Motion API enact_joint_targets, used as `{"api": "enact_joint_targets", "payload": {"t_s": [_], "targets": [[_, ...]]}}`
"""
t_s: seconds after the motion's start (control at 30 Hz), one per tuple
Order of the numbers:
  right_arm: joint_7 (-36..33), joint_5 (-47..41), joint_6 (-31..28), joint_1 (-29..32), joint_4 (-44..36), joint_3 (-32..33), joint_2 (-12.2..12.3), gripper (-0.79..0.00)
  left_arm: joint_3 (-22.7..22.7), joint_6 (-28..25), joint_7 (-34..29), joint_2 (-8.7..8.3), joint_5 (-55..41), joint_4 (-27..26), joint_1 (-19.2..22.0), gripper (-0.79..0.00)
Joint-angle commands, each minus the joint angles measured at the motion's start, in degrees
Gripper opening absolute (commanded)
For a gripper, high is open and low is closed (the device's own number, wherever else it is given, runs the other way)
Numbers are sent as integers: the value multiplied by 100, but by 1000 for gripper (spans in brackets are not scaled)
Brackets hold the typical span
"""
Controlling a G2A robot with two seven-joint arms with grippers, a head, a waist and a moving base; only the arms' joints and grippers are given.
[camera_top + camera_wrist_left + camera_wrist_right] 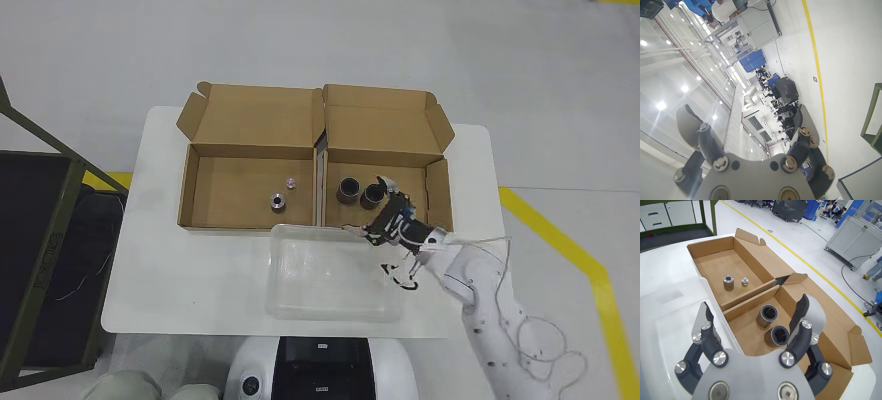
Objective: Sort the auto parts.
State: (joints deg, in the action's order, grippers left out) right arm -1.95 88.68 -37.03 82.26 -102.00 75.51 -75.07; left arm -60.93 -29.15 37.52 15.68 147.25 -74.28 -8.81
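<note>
Two open cardboard boxes stand side by side on the white table. The right box (437, 190) (829, 330) holds two dark ring-shaped bearings (767, 315) (779, 335) (349, 190). The left box (189, 190) (745, 262) holds a steel bushing (728, 282) (277, 202) and a small capped part (744, 283) (290, 183). My right gripper (753, 309) (385, 215) hovers open over the near edge of the right box, with nothing between its fingers. My left gripper (742, 121) is open, pointing level out into the room with nothing held.
A clear plastic bin (285, 290) (674, 298) sits on the table in front of the boxes, under the right arm's side. A dark green metal rack (40, 260) stands to the left of the table. Box lids (260, 118) lie folded back at the far side.
</note>
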Motion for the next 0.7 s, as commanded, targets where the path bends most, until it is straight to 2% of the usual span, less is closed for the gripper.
{"api": "enact_joint_targets", "payload": {"t_s": [0.0, 0.37, 0.67], "targets": [[231, 6, 65, 247, -75, 227, 43, 0, 0, 0, 0, 0, 0, 0, 0, 0], [1436, 45, 652, 1598, -630, 1209, 202, 0, 0, 0, 0, 0, 0, 0, 0, 0], [1975, 0, 1093, 2388, -993, 1612, 253, 0, 0, 0, 0, 0, 0, 0, 0, 0]]}}
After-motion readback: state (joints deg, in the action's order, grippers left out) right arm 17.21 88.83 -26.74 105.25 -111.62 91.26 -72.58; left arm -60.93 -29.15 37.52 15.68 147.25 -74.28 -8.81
